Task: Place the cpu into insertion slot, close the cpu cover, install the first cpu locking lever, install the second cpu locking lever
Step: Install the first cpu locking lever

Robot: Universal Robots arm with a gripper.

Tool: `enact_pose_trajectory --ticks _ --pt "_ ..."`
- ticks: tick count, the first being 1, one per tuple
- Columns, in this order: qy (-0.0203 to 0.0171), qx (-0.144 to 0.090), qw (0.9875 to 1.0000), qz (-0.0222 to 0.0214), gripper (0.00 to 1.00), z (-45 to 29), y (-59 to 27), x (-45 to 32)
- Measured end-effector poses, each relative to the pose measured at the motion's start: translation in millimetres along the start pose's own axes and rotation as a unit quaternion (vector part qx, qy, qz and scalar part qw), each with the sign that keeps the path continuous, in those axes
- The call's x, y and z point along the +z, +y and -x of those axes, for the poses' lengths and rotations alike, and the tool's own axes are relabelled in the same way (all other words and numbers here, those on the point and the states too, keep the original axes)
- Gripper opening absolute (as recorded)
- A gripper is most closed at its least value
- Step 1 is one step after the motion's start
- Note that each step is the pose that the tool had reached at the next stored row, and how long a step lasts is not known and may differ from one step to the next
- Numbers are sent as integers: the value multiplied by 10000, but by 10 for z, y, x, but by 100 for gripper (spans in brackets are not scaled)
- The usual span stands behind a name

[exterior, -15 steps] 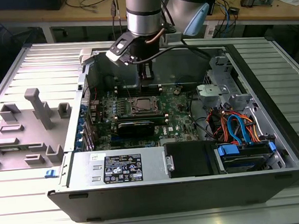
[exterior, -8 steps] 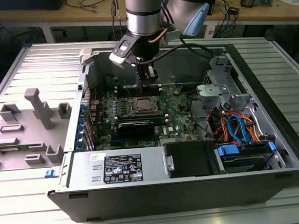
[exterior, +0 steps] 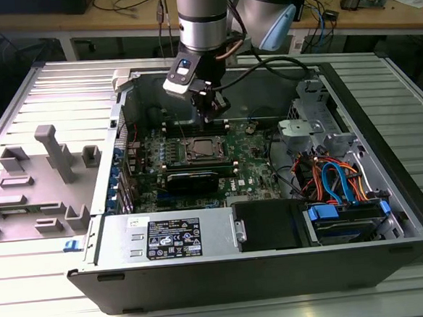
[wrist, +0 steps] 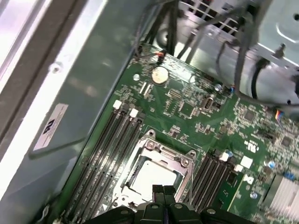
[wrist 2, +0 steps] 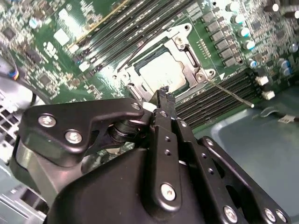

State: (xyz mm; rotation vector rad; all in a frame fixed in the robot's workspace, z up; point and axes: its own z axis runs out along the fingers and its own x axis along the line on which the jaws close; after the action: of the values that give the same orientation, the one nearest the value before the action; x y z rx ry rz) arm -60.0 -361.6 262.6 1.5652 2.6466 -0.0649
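grey ribbed bench (exterior: 33,309) carries an open computer case (exterior: 205,278), its green board (exterior: 252,163) lying flat inside. at upper centre of the exterior view the hand (exterior: 213,113) hangs close over the insertion slot (exterior: 188,151), fingers pressed together on nothing. the cpu cover (wrist 2: 187,63) lies down over the cpu (wrist 2: 163,74) (pale top showing through the cut-out). one thin lever (wrist 2: 229,93) sticks out across the memory slots (wrist 2: 210,102).

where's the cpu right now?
The cpu sits in the insertion slot on the motherboard, between the memory slot banks in both wrist views, with the end effector near it.
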Motion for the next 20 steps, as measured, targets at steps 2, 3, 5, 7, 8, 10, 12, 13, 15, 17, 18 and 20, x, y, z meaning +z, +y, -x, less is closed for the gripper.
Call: enact_pose_trajectory --ticks 2,3,5,7,8,10,12,13,15,17,18,20 --pt "0 -223 9998 16 11 1 0 -4" --pt "-1 -238 9997 17 11 2 -1 -15" --pt "1 -259 9997 21 11 5 0 -53" --pt "0 -280 9996 22 11 7 0 -84" --pt "0 -295 9996 24 11 8 -1 -101" --pt "0 -314 9995 25 11 10 0 -121" --pt "0 -345 9994 28 11 14 -1 -178" --pt "1 -350 9994 28 11 15 -1 -189" --pt "1 -401 9992 34 11 16 0 -198" --pt "-1 -702 9975 56 11 16 0 -198" --pt "-1 -831 9965 66 11 16 -1 -198" --pt "-2 -1070 9942 84 11 16 -1 -196"
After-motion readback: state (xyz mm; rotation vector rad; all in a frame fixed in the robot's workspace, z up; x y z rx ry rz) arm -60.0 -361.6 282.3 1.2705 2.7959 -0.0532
